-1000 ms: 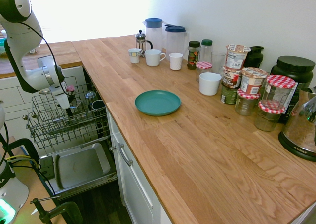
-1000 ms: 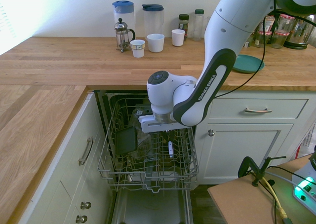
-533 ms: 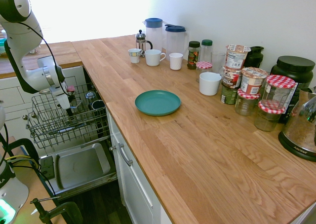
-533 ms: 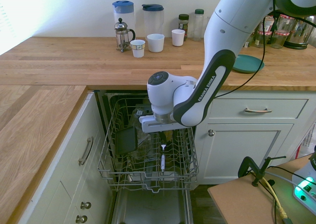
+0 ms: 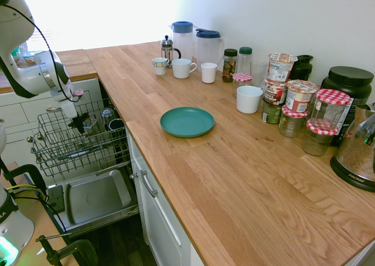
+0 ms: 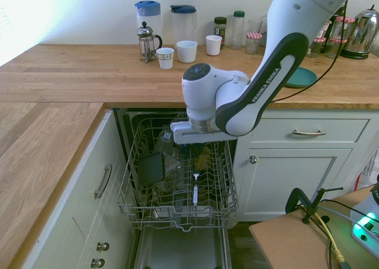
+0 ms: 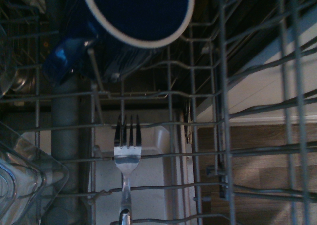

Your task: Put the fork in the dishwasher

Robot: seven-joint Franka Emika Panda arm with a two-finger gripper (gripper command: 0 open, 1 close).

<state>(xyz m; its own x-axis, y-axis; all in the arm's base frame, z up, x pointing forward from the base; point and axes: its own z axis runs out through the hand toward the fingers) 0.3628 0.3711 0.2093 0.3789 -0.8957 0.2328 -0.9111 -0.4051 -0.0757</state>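
The silver fork lies in the dishwasher's dark wire rack, near its front right part, tines pointing to the back. In the wrist view the fork rests across the rack wires with nothing holding it. My gripper hangs above the rack, a short way over the fork, open and empty. From the other side the gripper shows as dark fingers over the rack. The grey drop-down door lies open below the rack.
A blue mug, a dark item and clear glassware sit further back in the rack. White drawers flank the dishwasher. On the counter are a teal plate, cups, jugs and jars.
The fork dropped out of the gripper into the rack and now lies still. Since then the gripper has risen a little above the rack.
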